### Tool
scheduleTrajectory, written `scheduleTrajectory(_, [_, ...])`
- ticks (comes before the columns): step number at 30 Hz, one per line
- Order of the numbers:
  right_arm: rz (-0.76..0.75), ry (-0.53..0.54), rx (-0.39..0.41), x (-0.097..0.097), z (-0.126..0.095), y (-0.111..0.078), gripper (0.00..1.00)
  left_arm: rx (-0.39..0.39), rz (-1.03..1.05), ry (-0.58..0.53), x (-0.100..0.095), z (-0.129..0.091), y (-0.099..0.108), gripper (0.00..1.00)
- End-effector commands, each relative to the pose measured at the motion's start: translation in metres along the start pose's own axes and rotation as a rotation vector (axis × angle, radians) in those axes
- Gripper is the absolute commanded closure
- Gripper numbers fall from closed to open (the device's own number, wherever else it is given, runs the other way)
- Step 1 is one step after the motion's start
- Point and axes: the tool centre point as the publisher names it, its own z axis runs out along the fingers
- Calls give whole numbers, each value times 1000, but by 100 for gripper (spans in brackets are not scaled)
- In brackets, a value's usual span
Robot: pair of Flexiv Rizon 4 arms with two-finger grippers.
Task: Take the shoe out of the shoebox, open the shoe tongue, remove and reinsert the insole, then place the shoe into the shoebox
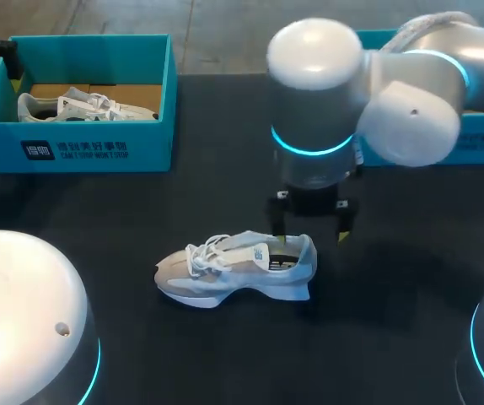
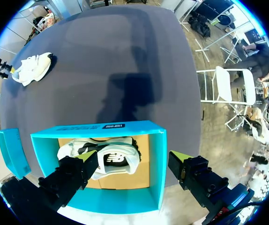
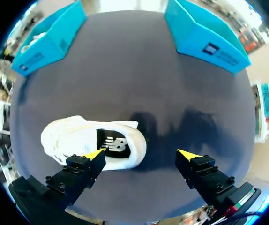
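Your shoe point(image 1: 238, 268) stands on its sole in the middle of the dark bench point(image 1: 141, 211), toe towards your left, outside the shoebox point(image 1: 99, 150). Your right pincer point(image 3: 141, 154) hangs over its heel end, fingers wide apart, gripping nothing. Your left pincer point(image 2: 134, 158) hangs open above the shoebox, where a second shoe point(image 2: 115, 159) lies.
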Motion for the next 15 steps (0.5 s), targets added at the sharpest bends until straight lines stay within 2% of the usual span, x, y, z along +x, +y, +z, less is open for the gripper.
scheduleTrajectory(1, [-49,72,-4,-31,-13,-4,0,-3,0,2,0,-1,-1,0])
scheduleTrajectory(7, [-194,96,-3,-40,-23,-2,0,-3,0,2,0,-1,-1,0])
scheduleTrajectory(15, [-459,287,-76,-44,-31,-3,0,-3,0,2,0,-1,-1,0])
